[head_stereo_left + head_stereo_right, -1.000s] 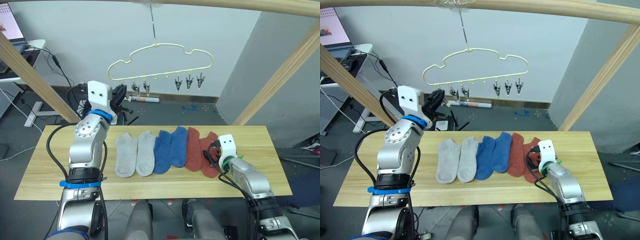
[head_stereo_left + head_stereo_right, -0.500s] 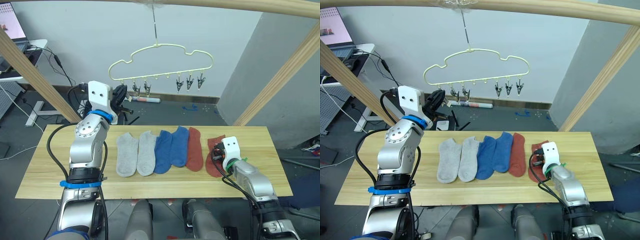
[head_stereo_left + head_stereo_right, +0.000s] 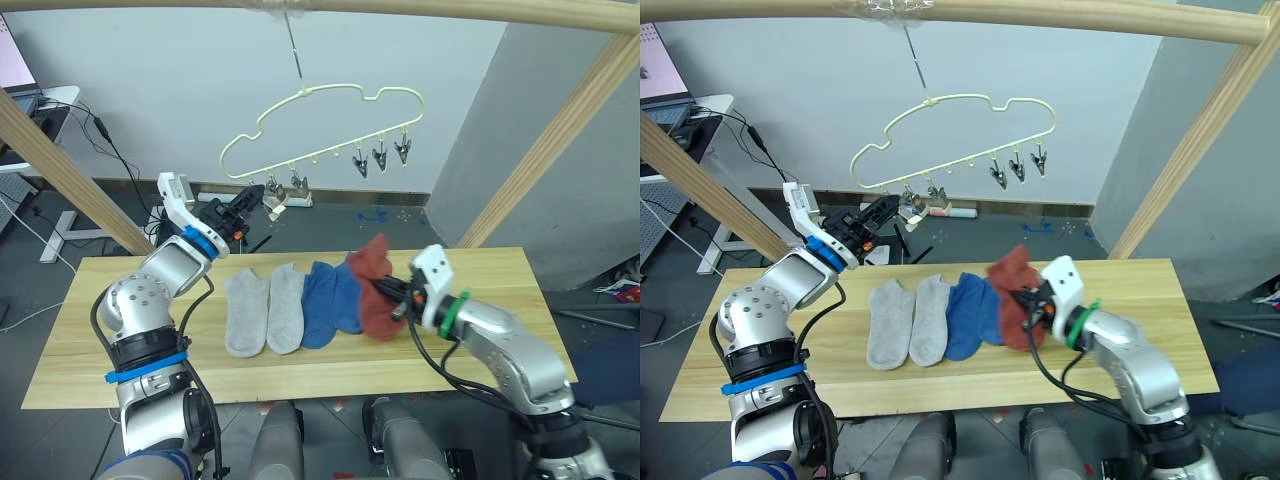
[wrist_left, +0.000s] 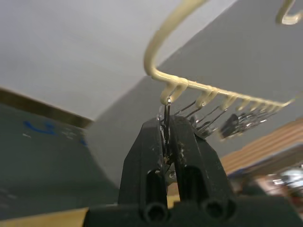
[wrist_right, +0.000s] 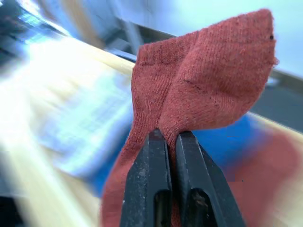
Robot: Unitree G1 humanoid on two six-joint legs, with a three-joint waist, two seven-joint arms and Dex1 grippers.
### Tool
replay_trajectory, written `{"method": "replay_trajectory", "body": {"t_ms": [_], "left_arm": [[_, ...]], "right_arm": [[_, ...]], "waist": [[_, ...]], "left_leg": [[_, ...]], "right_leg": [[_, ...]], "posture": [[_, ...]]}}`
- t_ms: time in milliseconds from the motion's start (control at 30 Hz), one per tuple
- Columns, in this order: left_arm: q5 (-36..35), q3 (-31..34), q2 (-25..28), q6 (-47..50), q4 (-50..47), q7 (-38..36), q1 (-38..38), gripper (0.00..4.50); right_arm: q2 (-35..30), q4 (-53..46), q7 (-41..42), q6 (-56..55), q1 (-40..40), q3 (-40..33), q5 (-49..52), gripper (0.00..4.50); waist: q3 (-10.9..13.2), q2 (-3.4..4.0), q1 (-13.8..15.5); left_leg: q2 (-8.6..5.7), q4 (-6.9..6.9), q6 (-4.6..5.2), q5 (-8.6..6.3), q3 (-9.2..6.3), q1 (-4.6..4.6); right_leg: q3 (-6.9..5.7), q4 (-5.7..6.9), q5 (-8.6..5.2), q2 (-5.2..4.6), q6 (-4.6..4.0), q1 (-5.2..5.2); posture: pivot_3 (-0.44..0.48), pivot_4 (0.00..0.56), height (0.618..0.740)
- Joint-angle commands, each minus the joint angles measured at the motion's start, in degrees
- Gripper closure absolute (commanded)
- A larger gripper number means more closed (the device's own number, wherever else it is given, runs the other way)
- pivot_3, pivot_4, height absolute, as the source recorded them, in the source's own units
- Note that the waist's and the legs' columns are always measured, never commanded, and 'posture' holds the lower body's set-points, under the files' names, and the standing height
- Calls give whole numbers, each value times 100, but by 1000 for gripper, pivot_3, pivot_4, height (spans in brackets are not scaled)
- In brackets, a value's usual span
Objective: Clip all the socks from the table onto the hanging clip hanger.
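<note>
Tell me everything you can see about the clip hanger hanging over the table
The clip hanger is a thin pale-yellow wire bent into a cloud outline, hung by a top hook from a cord under the wooden frame bar. It hangs tilted, lower at the robot's left. Small grey metal clips dangle from loops along its bottom wire; three cluster at the right end. The left gripper is shut on a clip at the left end. No sock hangs on it yet.

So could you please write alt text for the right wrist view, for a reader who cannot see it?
The right gripper, its two black fingers shut, pinches a rust-red sock whose fabric rises above them. Behind lie the blurred table and a blue sock.
</note>
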Motion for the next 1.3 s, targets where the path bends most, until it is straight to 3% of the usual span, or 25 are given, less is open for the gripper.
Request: {"method": "replay_trajectory", "body": {"t_ms": [33, 333, 667, 967, 1300], "left_arm": [[-694, 285, 68, 533, 137, 384, -39, 4500], [-1493, 87, 71, 818, -453, 626, 229, 4500], [-1822, -56, 180, 709, -567, 803, 387, 4500], [-1631, -331, 357, 402, -705, 477, 474, 4500], [-1661, -405, 502, 257, -790, 327, 636, 1303]], "right_arm": [[364, -103, -195, 391, -414, 154, 255, 4443], [1171, 375, -520, 810, -1287, 6, 556, 4443], [1370, 691, -581, 861, -1612, -41, 621, 4443], [1378, 760, -628, 837, -1706, -106, 692, 4443], [1417, 779, -697, 793, -1690, -48, 673, 4500]], "waist": [[0, 0, 20], [0, 0, 138], [0, 0, 153], [2, 3, 156], [4, 7, 182]], "left_leg": [[-2, 1, 0, 0, 1, -1], [-2, -2, -2, -1, -6, -25], [-4, 0, -2, -1, -17, -34], [-4, 0, -2, -1, -31, -42], [-4, 1, -4, 0, -109, -73]], "right_leg": [[0, -1, 0, -2, 0, 0], [-9, -9, 1, -6, 0, -17], [-20, -14, 1, -8, 0, -19], [-35, -16, 0, -9, -1, -20], [-111, -16, -11, -10, -20, -22]], "posture": [[188, 270, 740], [209, 270, 740], [218, 272, 740], [218, 270, 740], [222, 270, 740]]}}
